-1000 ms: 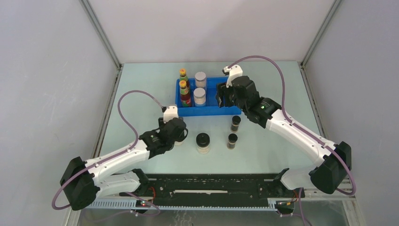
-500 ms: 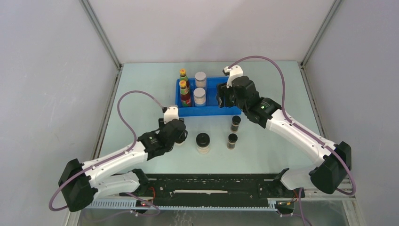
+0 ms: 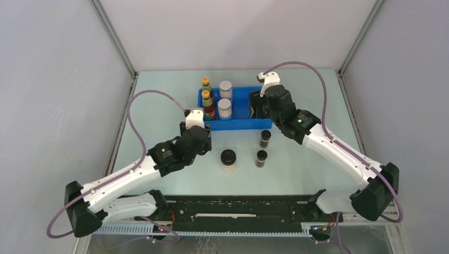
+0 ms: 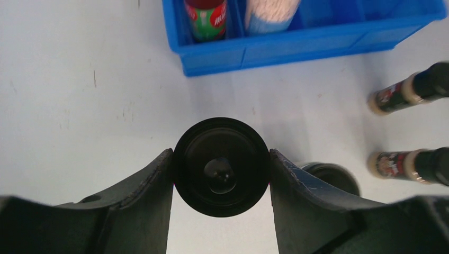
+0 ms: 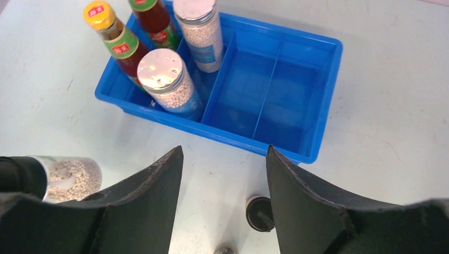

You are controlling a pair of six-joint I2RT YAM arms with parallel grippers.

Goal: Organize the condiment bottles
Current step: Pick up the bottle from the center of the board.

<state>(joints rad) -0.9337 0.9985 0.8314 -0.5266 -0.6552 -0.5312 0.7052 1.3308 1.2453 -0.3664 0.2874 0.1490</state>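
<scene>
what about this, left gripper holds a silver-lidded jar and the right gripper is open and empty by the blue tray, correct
The jar in the left gripper has a black lid, not silver, as the left wrist view shows. The right gripper is open and empty by the blue tray.

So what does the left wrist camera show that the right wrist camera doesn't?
Only left wrist: the left end effector closed on a round black-lidded jar, seen from above. Only right wrist: the open, empty right end effector, the blue plastic divided tray's two empty compartments, a yellow cap and the silver lids. Both: the tray, a red-labelled bottle, a blue-banded jar and the small dark vials.
</scene>
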